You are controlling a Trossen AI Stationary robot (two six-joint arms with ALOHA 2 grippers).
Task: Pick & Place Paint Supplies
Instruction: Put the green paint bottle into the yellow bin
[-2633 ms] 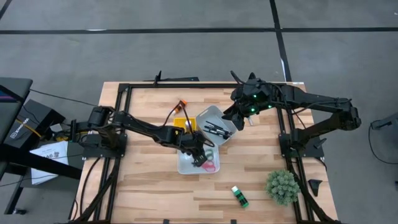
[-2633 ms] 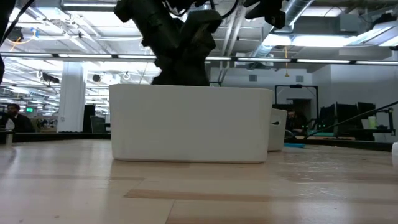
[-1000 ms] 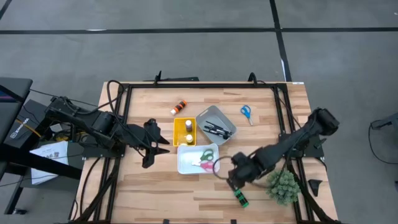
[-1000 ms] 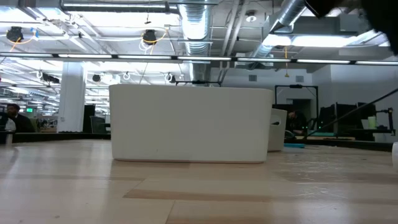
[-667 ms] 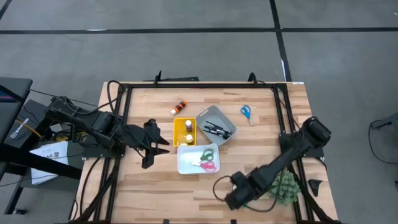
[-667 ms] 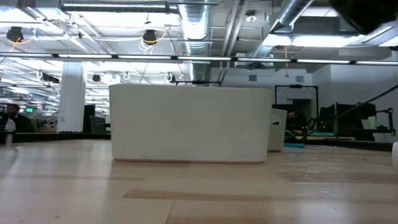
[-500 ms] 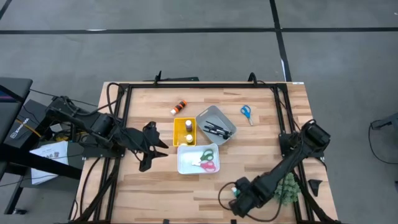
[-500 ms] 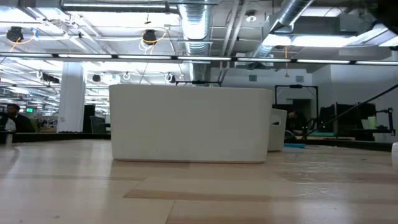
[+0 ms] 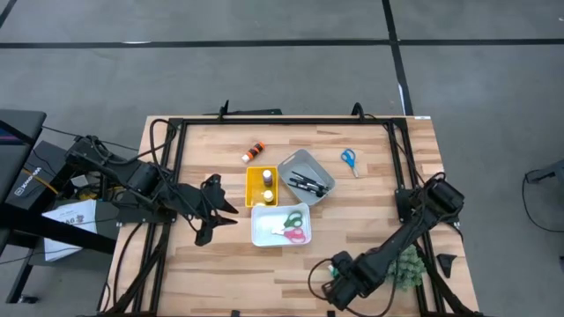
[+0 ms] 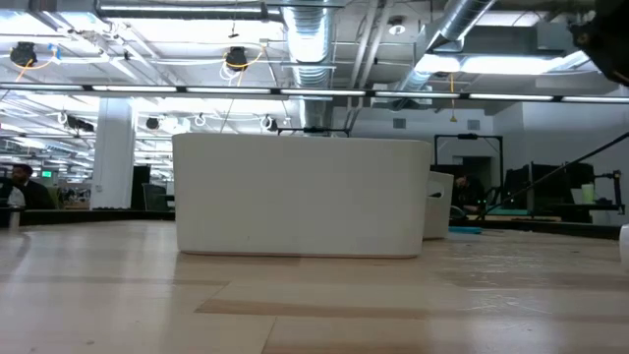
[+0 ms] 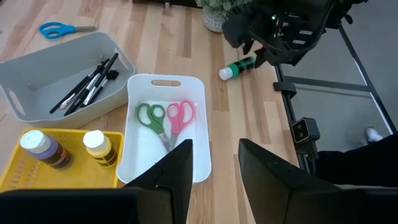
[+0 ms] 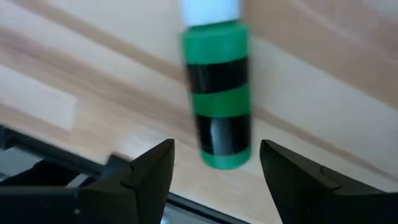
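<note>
A green paint bottle (image 12: 217,93) with a white cap lies on its side near the table's near edge (image 11: 239,65). My right gripper (image 12: 216,148) is open just above it, a finger on either side of its bottom end, not touching (image 9: 337,275). My left gripper (image 9: 214,220) is open and holds nothing, left of the trays (image 11: 216,149). Green and pink scissors (image 11: 166,118) lie in the white tray (image 9: 257,231). Purple and yellow bottles (image 11: 68,147) stand in the yellow tray (image 9: 252,192). Dark brushes (image 11: 90,84) lie in the grey bin (image 9: 322,173).
An orange bottle (image 9: 255,151) and blue scissors (image 9: 349,159) lie on the far part of the table. The fuzzy green plant (image 9: 407,264) stands right beside my right arm. The white tray's wall (image 10: 303,197) fills the low view. Bare wood lies near left.
My right arm has swung from over the grey bin toward the table's near edge and come down over the green bottle, which stays where it was. My left gripper has drawn back up and toward the table's left edge.
</note>
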